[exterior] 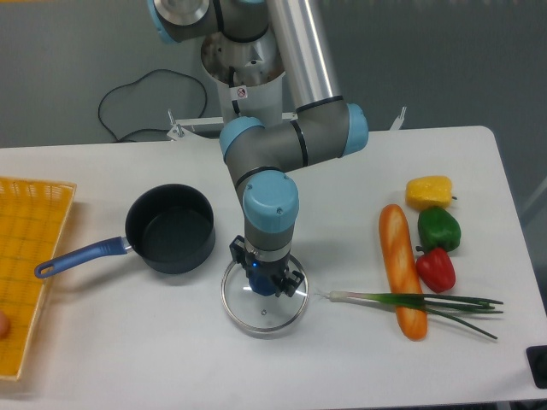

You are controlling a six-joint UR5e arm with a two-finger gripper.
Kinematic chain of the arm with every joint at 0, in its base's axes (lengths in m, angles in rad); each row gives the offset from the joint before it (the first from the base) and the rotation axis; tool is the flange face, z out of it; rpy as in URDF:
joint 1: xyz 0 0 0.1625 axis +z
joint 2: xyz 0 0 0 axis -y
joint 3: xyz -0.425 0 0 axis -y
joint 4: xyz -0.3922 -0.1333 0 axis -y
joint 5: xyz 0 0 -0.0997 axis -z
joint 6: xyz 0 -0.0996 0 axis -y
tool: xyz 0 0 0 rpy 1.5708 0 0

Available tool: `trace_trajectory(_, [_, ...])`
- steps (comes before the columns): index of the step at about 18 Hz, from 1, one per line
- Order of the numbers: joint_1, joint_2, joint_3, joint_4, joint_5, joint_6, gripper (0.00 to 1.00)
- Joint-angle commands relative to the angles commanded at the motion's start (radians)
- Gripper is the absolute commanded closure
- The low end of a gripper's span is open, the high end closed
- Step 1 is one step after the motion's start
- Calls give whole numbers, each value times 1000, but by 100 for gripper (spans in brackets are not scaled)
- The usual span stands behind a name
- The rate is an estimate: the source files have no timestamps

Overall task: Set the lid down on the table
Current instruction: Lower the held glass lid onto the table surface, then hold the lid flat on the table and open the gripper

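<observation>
Clear glass with a thin metal rim, the lid (263, 306) is lying flat on the white table (171, 359), just at the four o'clock side of the dark blue saucepan (170, 228) and close to touching it. The gripper (266, 285) is pointing straight down over the lid's centre, hiding the knob; its fingers are sitting a little above the glass, but whether they are clamping the knob or standing apart from it I cannot tell, since the wrist is blocking the view. The saucepan is standing open and upright, its blue handle (79, 256) reaching out toward eight o'clock, with the tip lying over the edge of a yellow basket at the table's nine o'clock edge. At the three o'clock side of the lid a spring onion (419, 301) is lying with its white end near the lid's rim and its green leaves crossing over a baguette (402, 269). Beyond the baguette, toward three o'clock, a yellow bell pepper (429, 191), a green bell pepper (439, 229) and a red bell pepper (436, 268) are sitting in a column, each touching the next.
</observation>
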State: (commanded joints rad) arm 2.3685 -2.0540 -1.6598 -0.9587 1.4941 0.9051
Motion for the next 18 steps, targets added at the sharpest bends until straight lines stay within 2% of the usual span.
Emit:
trace_trajectory(15, [-6,-15,11,2,0,2,61])
trace_trajectory(18, [-6,-21,11,18,2,2,61])
